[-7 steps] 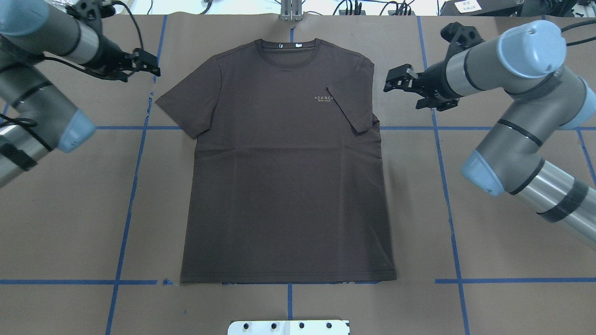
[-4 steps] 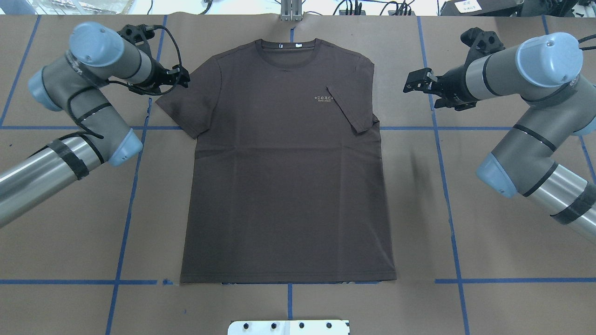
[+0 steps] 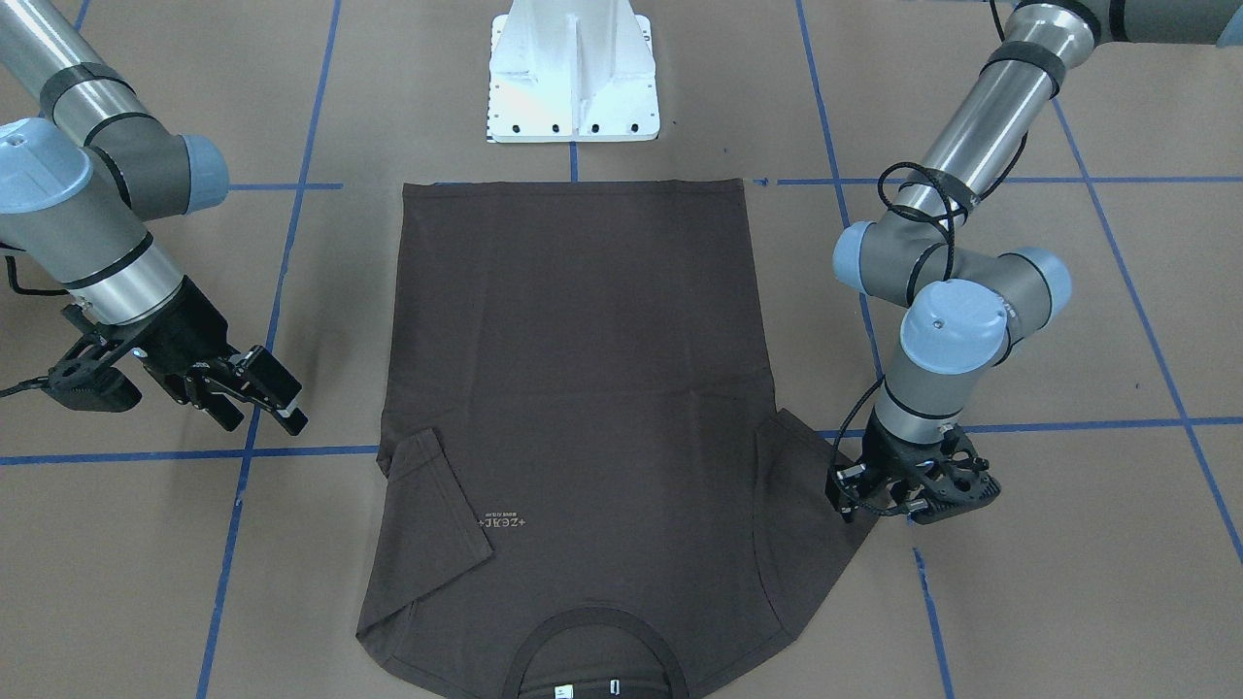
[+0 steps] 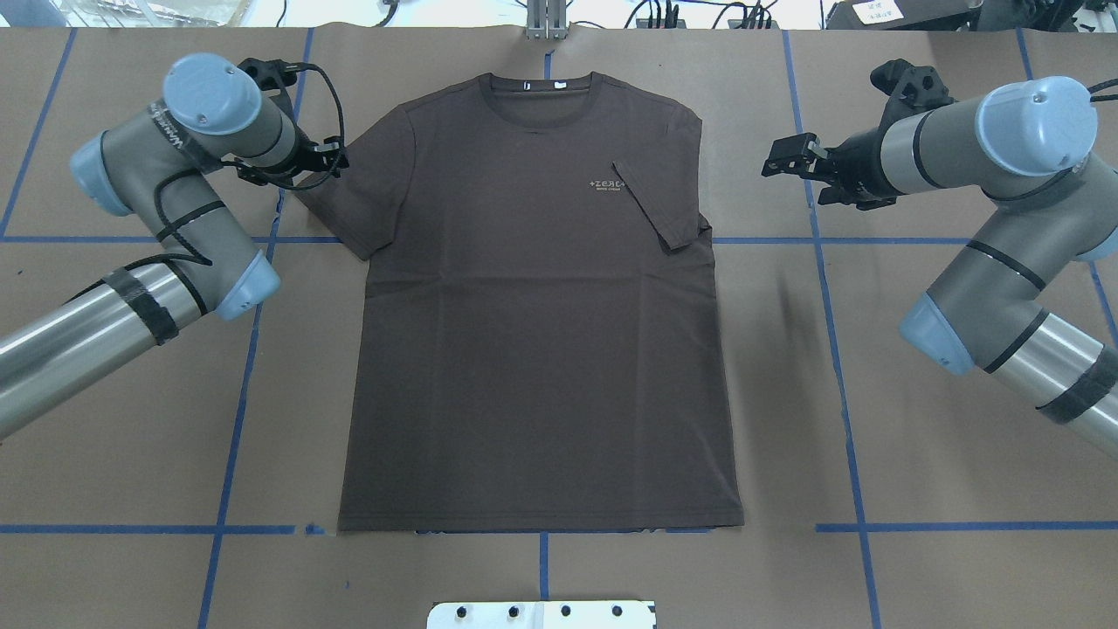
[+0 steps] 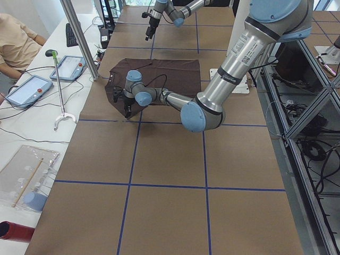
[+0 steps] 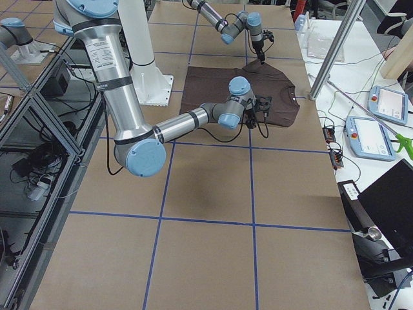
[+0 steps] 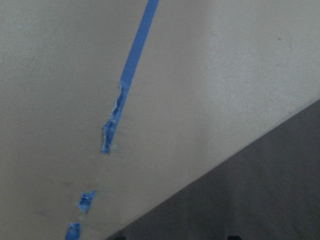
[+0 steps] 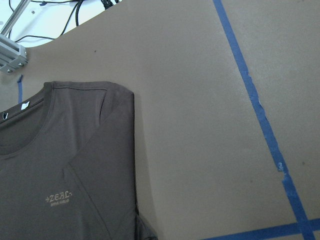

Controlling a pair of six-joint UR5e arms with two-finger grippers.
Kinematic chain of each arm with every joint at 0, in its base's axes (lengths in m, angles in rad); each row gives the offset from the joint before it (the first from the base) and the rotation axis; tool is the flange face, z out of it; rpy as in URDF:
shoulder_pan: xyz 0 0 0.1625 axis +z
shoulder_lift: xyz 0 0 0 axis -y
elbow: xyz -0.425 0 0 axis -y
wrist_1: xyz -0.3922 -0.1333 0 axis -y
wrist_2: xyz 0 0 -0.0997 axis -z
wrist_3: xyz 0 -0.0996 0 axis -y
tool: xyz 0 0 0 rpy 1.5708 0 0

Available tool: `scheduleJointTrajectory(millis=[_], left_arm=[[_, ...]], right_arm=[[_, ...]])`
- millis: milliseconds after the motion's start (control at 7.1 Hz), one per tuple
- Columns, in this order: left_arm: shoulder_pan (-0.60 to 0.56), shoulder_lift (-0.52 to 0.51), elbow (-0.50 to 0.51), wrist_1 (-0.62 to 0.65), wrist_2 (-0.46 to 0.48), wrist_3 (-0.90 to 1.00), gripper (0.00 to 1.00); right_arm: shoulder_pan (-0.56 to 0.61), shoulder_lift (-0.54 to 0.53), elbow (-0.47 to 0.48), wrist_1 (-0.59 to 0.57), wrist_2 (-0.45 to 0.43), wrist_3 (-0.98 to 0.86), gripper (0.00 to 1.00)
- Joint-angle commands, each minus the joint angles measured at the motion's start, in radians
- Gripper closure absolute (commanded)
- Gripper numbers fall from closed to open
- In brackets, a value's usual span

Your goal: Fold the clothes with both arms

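Observation:
The dark brown T-shirt (image 4: 541, 306) lies flat, front up, collar at the far edge of the table. Its sleeve on my right side is folded in over the chest beside the pale lettering (image 4: 609, 184). The other sleeve (image 4: 349, 196) lies spread out. My left gripper (image 4: 336, 157) is low at that sleeve's outer edge, jaws mostly open and empty; the left wrist view shows the sleeve's edge (image 7: 260, 190) just in front. My right gripper (image 4: 773, 162) is open and empty above bare table, well off the shirt's right shoulder. It also shows in the front view (image 3: 282, 408).
Brown paper with blue tape lines (image 4: 834, 349) covers the table. The white pedestal base (image 3: 573, 73) stands just past the shirt's hem. Operators' tablets (image 5: 26, 87) and a metal post (image 5: 79, 37) stand beyond the collar end.
My left arm swung in and down, bringing its gripper to the spread sleeve's edge. My right gripper drew back to the right, away from the shirt. The shirt has not moved.

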Motion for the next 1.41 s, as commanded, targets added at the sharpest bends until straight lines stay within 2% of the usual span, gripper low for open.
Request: scheduleJointTrajectory(millis=[0, 704, 845, 1267], left_arm=[[-0.009, 0.048, -0.067, 0.002, -0.005, 0.051, 0.26], [-0.005, 0.043, -0.032, -0.012, -0.006, 0.059, 0.29], [-0.005, 0.039, -0.034, -0.012, -0.007, 0.054, 0.36], [-0.003, 0.036, -0.025, -0.01, -0.007, 0.059, 0.4]], right_arm=[[-0.001, 0.004, -0.007, 0.001, -0.002, -0.001, 0.0], [-0.007, 0.01, -0.017, 0.001, -0.004, 0.0, 0.0], [-0.007, 0.011, -0.016, 0.001, -0.004, 0.002, 0.0], [-0.007, 0.011, -0.017, 0.001, -0.004, 0.003, 0.0]])
